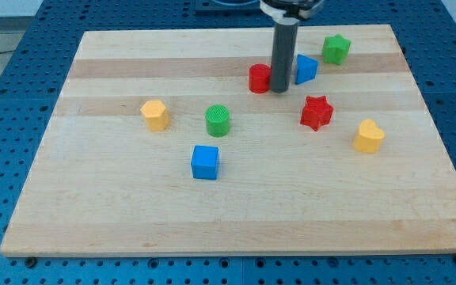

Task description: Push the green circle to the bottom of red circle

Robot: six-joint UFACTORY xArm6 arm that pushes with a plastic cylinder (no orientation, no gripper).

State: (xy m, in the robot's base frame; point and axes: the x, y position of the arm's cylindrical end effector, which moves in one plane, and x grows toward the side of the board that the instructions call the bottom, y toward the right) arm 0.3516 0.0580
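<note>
The green circle [218, 120] stands left of the board's middle. The red circle [259, 78] stands above and to the right of it, near the view's top. My tip [280, 90] is down on the board just right of the red circle, close to it or touching it, and left of the blue triangle [305, 69]. The rod hides part of the red circle's right side. The tip is well away from the green circle.
A green star [336, 48] sits at the top right. A red star [317, 112] and a yellow heart [367, 136] lie on the right. A yellow hexagon [155, 115] lies on the left. A blue cube [205, 162] sits below the green circle.
</note>
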